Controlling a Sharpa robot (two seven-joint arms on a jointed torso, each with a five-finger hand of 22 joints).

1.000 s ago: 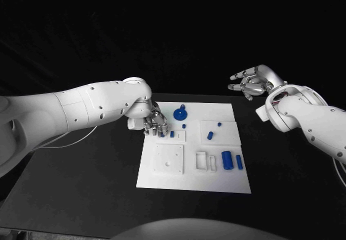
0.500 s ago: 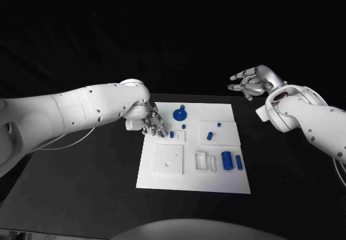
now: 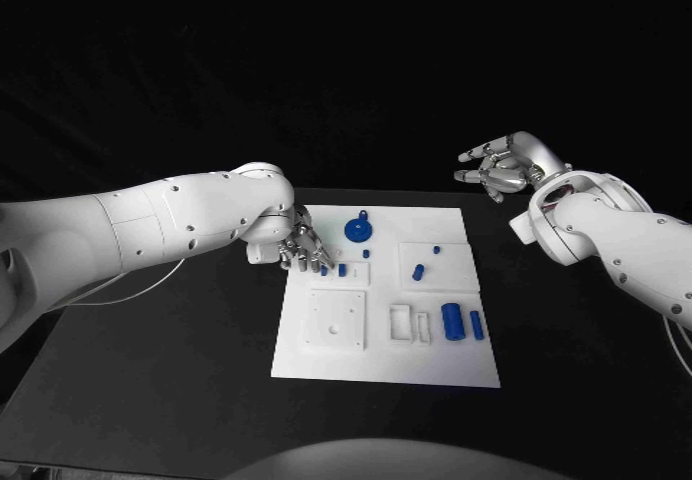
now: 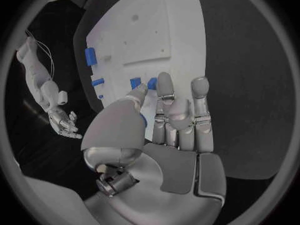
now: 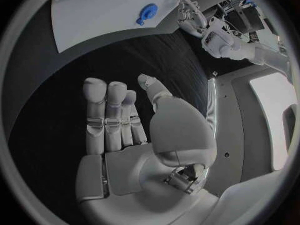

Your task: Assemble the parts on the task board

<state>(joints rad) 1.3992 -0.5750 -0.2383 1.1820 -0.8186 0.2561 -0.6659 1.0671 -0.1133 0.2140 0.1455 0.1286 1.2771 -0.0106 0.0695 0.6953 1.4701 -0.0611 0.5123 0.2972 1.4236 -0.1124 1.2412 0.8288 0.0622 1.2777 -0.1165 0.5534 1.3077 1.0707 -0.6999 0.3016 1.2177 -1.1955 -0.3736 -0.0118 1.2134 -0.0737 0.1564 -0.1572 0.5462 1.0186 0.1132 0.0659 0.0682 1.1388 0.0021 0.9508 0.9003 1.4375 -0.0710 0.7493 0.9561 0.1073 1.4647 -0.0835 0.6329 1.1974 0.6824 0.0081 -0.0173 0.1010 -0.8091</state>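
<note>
The white task board (image 3: pixel 378 358) lies in the middle of the table. My left hand (image 3: pixel 300 245) hovers over its far left corner with the fingers stretched out and nothing in them. Just past the fingertips stand two small blue parts (image 3: pixel 333 268), which the left wrist view shows beyond my left hand (image 4: pixel 178 130) as two small blue parts (image 4: pixel 143 83). A round blue part with a knob (image 3: pixel 358 232) sits beside that hand. My right hand (image 3: pixel 498 166) is raised off the board at the far right, fingers spread and empty; the right wrist view shows its palm (image 5: pixel 131 135).
On the board are a blue cylinder (image 3: pixel 453 320) and a blue bar (image 3: pixel 476 323) at the right, a small blue part (image 3: pixel 420 270) in the middle, and a square recessed plate (image 3: pixel 339 319) at the near left. Black table surrounds the board.
My left hand has hardly moved from the two small blue parts. The right hand has stayed in place.
</note>
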